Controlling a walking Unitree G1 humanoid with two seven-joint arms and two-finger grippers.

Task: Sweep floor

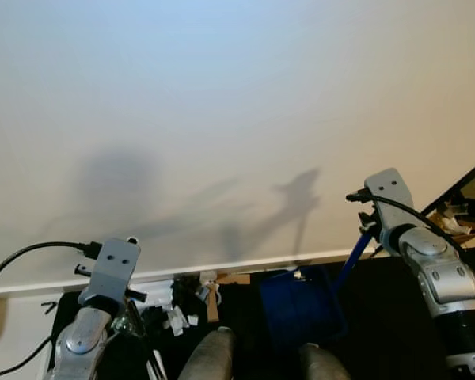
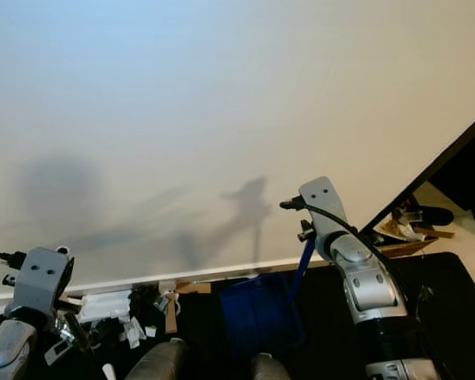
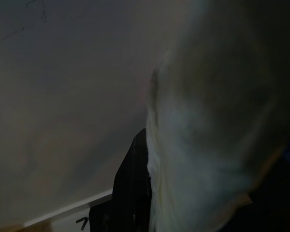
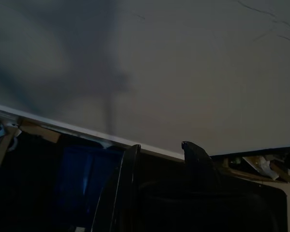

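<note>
Right claw: your right arm is raised toward the wall; in the wrist view its two black fingers stand apart with nothing visible between the tips. A blue handle runs down from just under that wrist, so it may be held further back in the claw, but I cannot tell.

Left claw: low at your left side, and whether it is open or shut I cannot tell. Its wrist view is dark and blurred, with a pale smeared shape close in front that I cannot identify.

Dustpan: the blue pan sits on the dark floor, below and inward of the right claw, up against the white skirting.

Debris: a heap of white and tan scraps lies just beyond the left claw, along the skirting, beside the dustpan but not in it.

More scraps: a second small pile lies out past the right claw, near the dark edge.

Progress: you look partway through. Litter seems gathered against the wall, yet none visibly sits in the pan.

Left to do: by my judgement, push the heap into the pan, then clear the far pile.
</note>
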